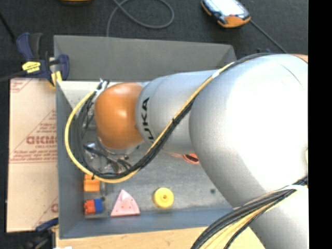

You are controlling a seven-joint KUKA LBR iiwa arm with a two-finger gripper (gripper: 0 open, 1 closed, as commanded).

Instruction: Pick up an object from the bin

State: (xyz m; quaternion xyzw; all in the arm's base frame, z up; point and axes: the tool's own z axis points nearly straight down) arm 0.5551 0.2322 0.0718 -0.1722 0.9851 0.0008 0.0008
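Observation:
My gripper (107,158) hangs low over the left part of the bin, its body showing beneath the orange wrist cover. Just below it lies a small orange block (92,184). Further toward the front left corner sits a block with orange and blue parts (93,206). Beside that lies a pink triangular wedge with light dots (124,204).
A yellow round piece with a centre hole (163,197) rests near the bin's front wall. An orange-red thing (191,158) peeks out from under the arm. The big white arm and its cables cover the bin's middle and right.

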